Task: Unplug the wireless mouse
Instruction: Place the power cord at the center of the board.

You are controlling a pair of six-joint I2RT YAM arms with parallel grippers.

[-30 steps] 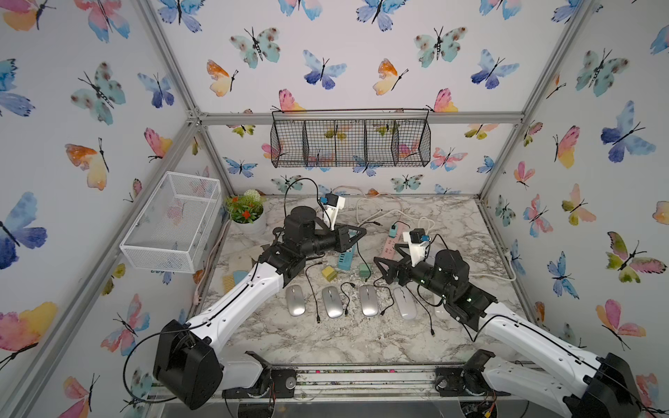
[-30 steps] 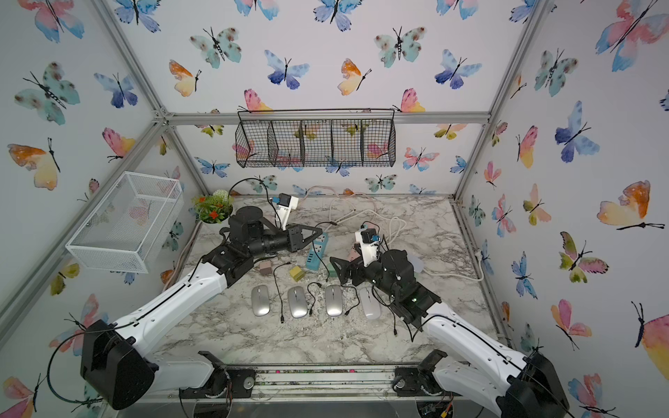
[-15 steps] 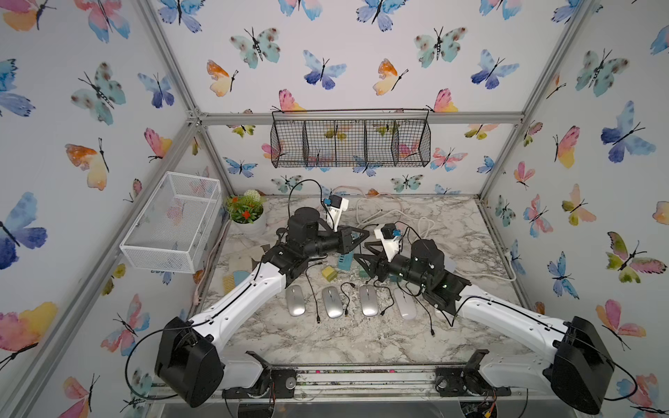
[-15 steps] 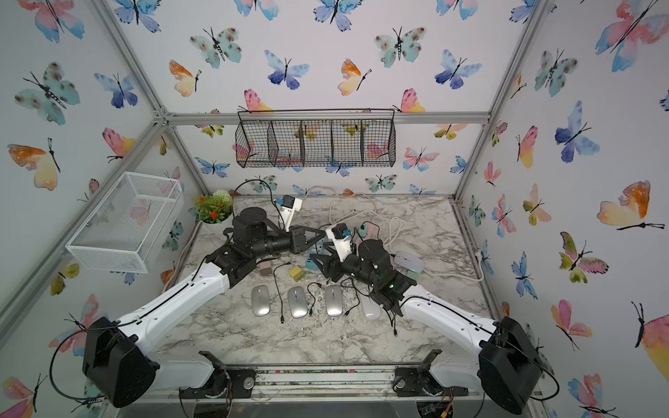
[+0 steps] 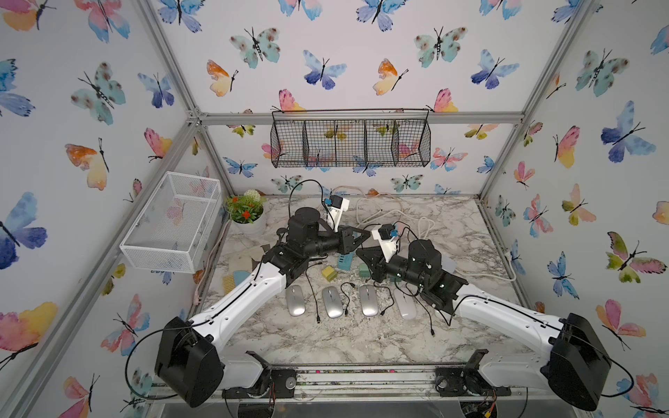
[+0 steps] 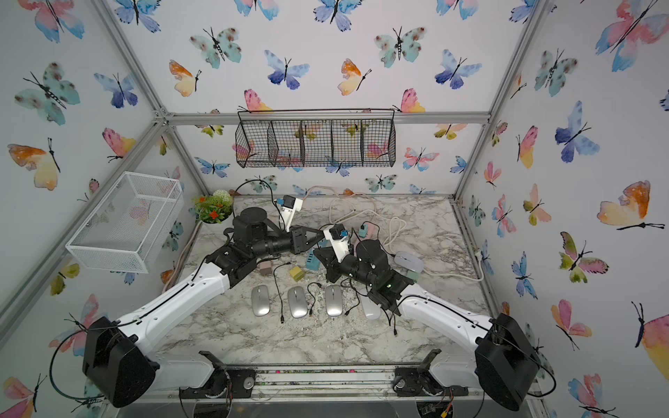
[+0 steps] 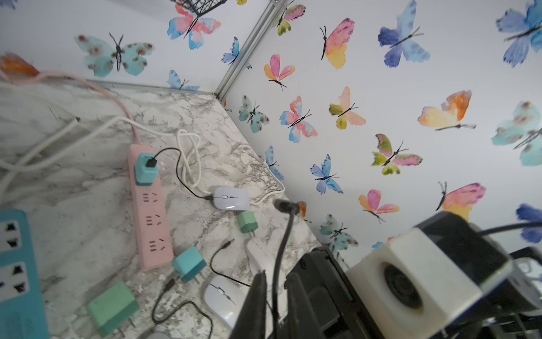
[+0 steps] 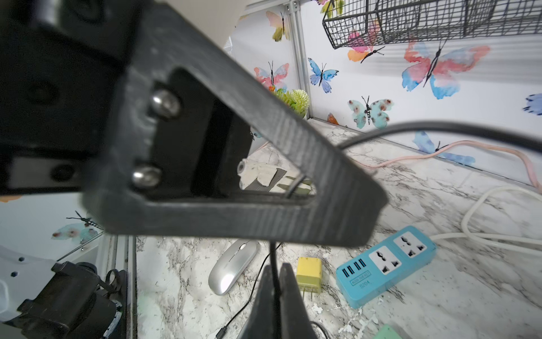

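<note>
Looking at both top views, you have the two arms meeting tip to tip just toward 12 o'clock from the middle of the marble table. Your right gripper is pinched tight on a thin black cable, which rises from between its fingers and passes behind the near finger of your left gripper. That one stands only narrowly parted: in the left wrist view the cable runs up the slot between its fingers with a gap showing, and the plug end hangs free in the air above them. Where the cable's other end goes you cannot tell. The white wireless mouse lies at about 3 o'clock from the table's middle, beyond your right arm. A second black lead meets its end and runs back to a teal charger seated in the pink power strip. Toward 6 o'clock from the grippers lie three silver mice and a second white mouse in a row, with loose black leads between them.
</note>
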